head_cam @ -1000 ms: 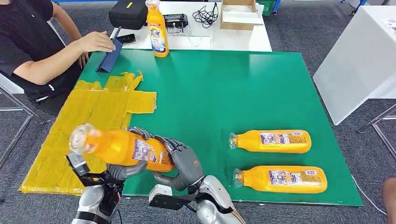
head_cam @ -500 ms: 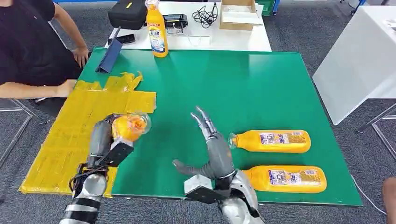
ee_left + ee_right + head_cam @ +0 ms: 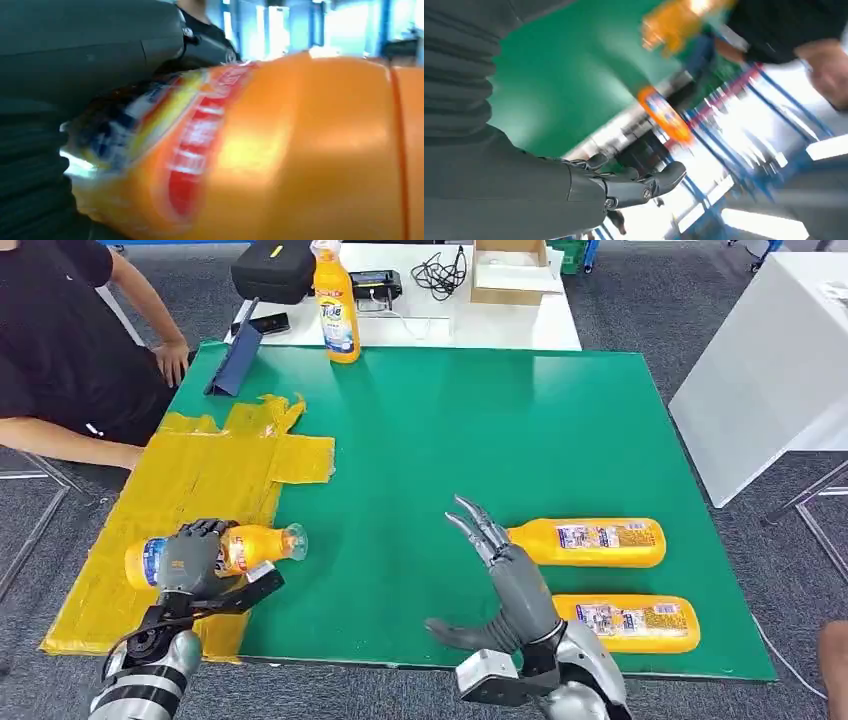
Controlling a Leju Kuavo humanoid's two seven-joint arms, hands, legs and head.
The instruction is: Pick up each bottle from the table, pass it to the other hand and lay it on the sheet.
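Observation:
My left hand [image 3: 190, 558] grips an orange bottle [image 3: 238, 548] around its middle, holding it sideways low over the yellow sheet [image 3: 190, 490], cap end toward the green mat. The left wrist view shows the same bottle [image 3: 280, 150] close up and blurred against my fingers [image 3: 75, 65]. My right hand [image 3: 500, 580] is open, fingers spread, above the green mat [image 3: 450, 440] just left of two orange bottles lying on their sides: a farther one [image 3: 585, 542] and a nearer one [image 3: 625, 623]. In the right wrist view, my open hand [image 3: 624, 185] holds nothing.
A person in black sits at the far left, one hand [image 3: 172, 360] near the mat's corner. An upright orange detergent bottle [image 3: 336, 302], a dark folder [image 3: 237, 360], a black bag [image 3: 274, 268] and a cardboard box [image 3: 515, 270] stand at the back. A white table [image 3: 770, 360] is at the right.
My left hand has lowered and turned the bottle sideways onto the sheet's near end. My right hand, empty after the handover, has drifted right toward the lying bottles. The person's arm pulled back.

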